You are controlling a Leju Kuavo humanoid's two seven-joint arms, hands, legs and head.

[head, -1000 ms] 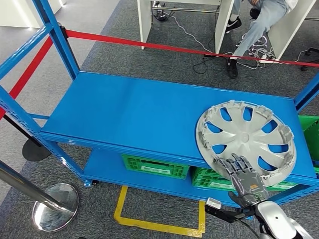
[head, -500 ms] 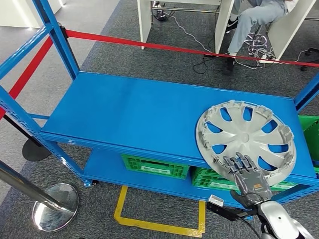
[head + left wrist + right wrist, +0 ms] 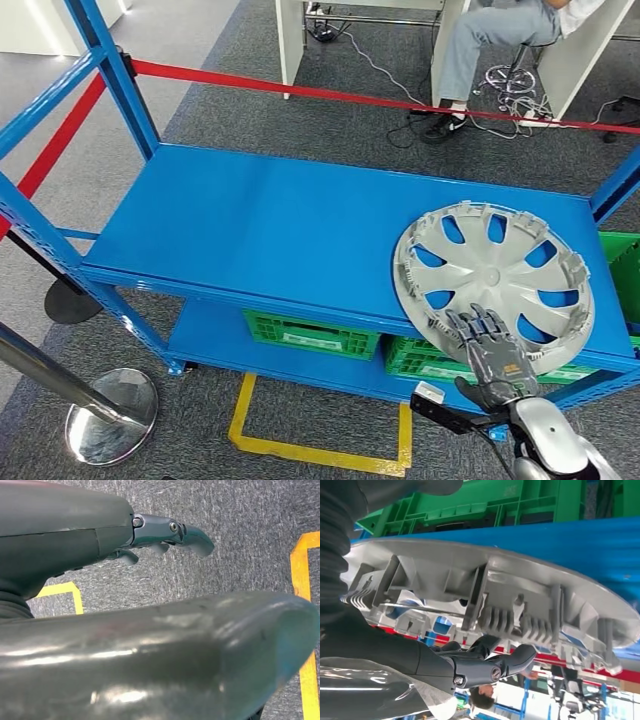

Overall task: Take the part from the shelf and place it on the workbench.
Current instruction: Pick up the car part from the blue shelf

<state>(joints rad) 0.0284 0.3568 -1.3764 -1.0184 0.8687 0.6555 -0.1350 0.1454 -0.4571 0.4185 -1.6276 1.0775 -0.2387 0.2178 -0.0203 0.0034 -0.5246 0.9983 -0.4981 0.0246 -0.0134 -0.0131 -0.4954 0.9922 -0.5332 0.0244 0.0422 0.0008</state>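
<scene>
The part is a silver hubcap lying inner side up on the right end of the blue shelf's top deck, its near rim hanging over the front edge. My right hand reaches over that near rim with its fingers spread on top. In the right wrist view the ribbed rim of the hubcap lies between the thumb and the dark fingers, and a gap shows between the fingers and the rim. My left hand hangs over the grey carpet, fingers straight, holding nothing.
Green crates sit on the lower deck below the hubcap. A blue upright and a red barrier tape frame the shelf. A chrome stanchion base and a yellow floor marking lie in front. A person sits behind.
My right hand has crept slightly right along the hubcap's near rim. The hubcap has not moved. The seated person has moved their legs.
</scene>
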